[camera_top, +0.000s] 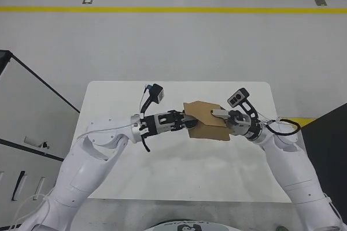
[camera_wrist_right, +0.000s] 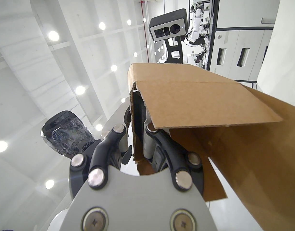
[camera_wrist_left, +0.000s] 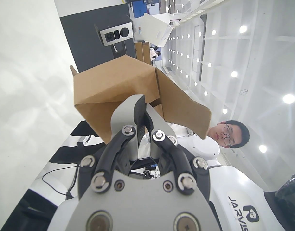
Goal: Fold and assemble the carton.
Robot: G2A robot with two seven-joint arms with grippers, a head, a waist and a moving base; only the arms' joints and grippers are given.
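Note:
A brown cardboard carton (camera_top: 207, 120) hangs above the white table (camera_top: 179, 173), held between both arms. My left gripper (camera_top: 188, 122) is shut on the carton's left edge; its wrist view has the fingers (camera_wrist_left: 137, 111) pinching a cardboard panel (camera_wrist_left: 113, 85), with a loose flap (camera_wrist_left: 186, 106) sticking out beyond. My right gripper (camera_top: 216, 114) is shut on the carton's right side. In the right wrist view a thin cardboard edge (camera_wrist_right: 135, 126) stands between the jaws and a folded flap (camera_wrist_right: 198, 97) spreads over them.
A dark-edged cabinet (camera_top: 17, 110) stands to the table's left and a black panel (camera_top: 335, 138) at its right. A yellow floor line (camera_top: 173, 9) runs far behind. The tabletop below the carton is bare.

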